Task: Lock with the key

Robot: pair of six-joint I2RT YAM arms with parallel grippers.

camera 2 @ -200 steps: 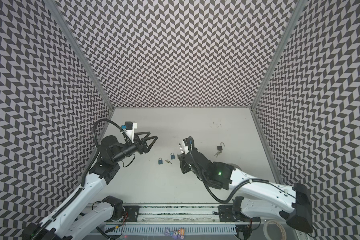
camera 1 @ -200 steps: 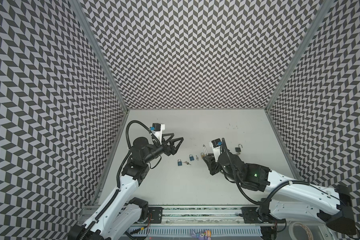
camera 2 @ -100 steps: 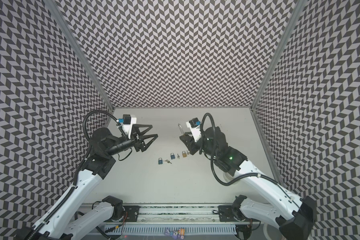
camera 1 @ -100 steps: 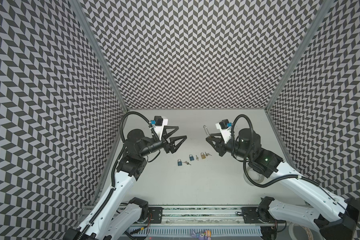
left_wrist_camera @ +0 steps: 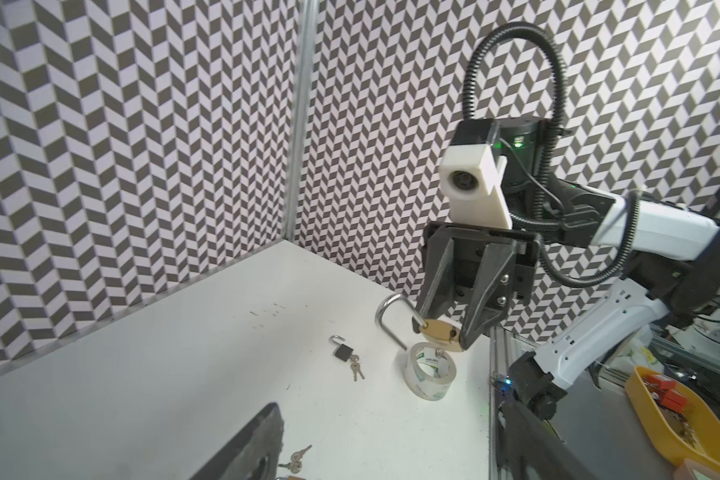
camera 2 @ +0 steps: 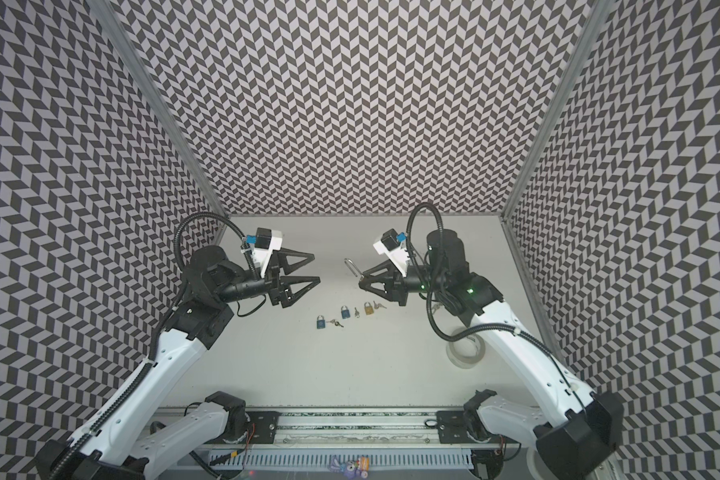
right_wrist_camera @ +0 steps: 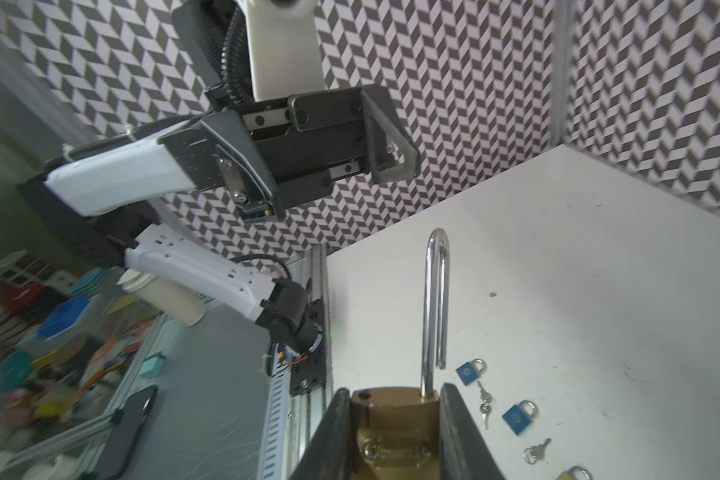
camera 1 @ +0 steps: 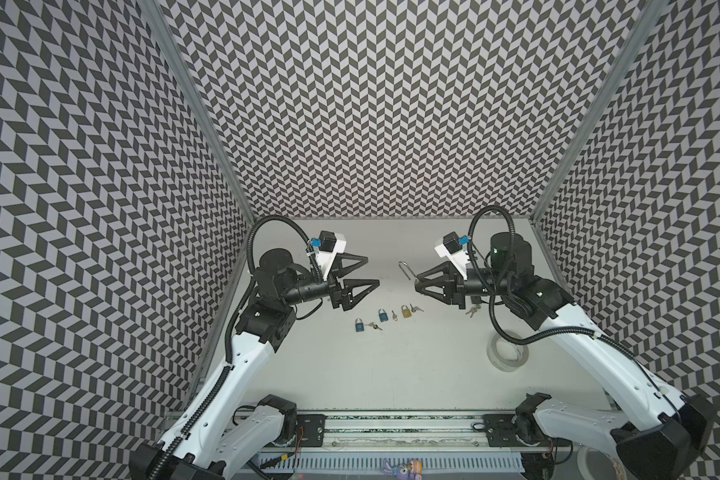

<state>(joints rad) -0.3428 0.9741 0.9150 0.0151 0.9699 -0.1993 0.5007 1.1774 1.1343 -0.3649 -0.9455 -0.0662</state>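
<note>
Brass padlock [right_wrist_camera: 395, 436] sits clamped between the jaws of the right end effector [camera 1: 417, 280], held in the air above the desk [camera 1: 391, 374]. Its long shackle is open, one leg free of the body. The left end effector [camera 1: 372, 271] faces it from well apart, spread wide and empty. On the desk between the arms, three small padlocks [camera 1: 383, 316] and their keys [camera 1: 394, 314] lie in a row.

I see white table [camera 1: 391, 374]. Mid-surface, in a row: blue padlock [camera 1: 359, 325], second blue padlock [camera 1: 383, 316], small brass padlock [camera 1: 405, 311], keys [camera 1: 376, 326] just beside each. Toward right edge: black padlock [left_wrist_camera: 342, 351], shackle open, key bunch [left_wrist_camera: 355, 368] beside it. Tape roll [camera 1: 507, 353] near right edge.
</note>
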